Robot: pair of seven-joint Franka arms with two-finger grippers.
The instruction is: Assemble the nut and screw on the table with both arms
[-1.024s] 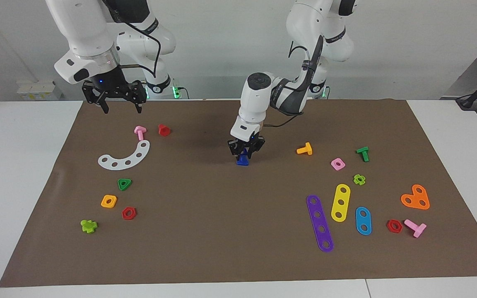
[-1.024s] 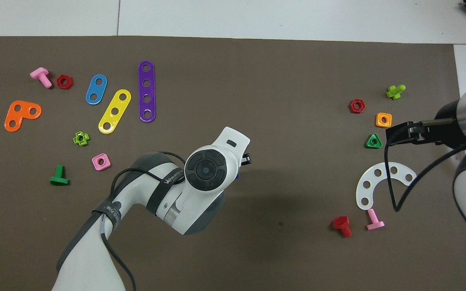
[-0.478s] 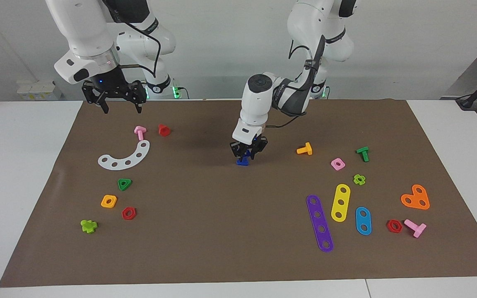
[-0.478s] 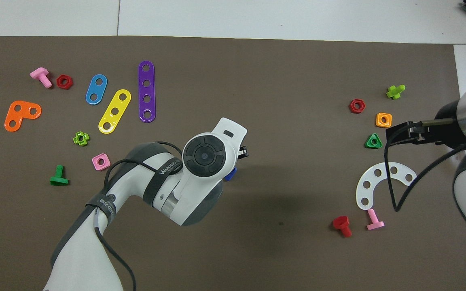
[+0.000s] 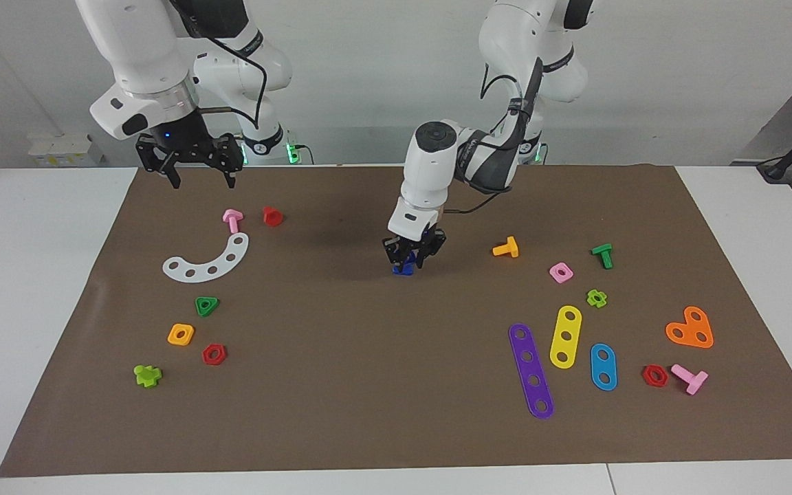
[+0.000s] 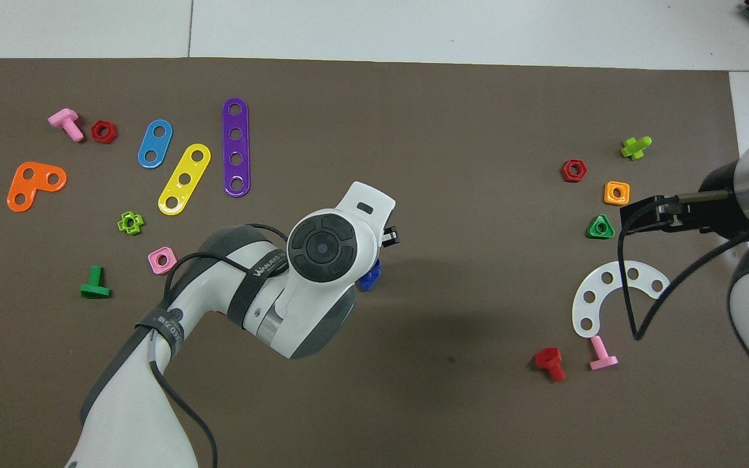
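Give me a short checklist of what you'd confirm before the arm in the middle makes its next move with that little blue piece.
1. Left hand closed on the blue screw: ok, its fingers pinch the piece.
2. Screw seated in the blue nut: cannot tell, the hand hides the join.
3. Blue piece resting on the brown mat: cannot tell.
4. Right hand out of the way: ok, open, waiting over the mat's edge at its own arm's end.
5. Room around the blue piece: ok, the orange bolt lies well apart from it.
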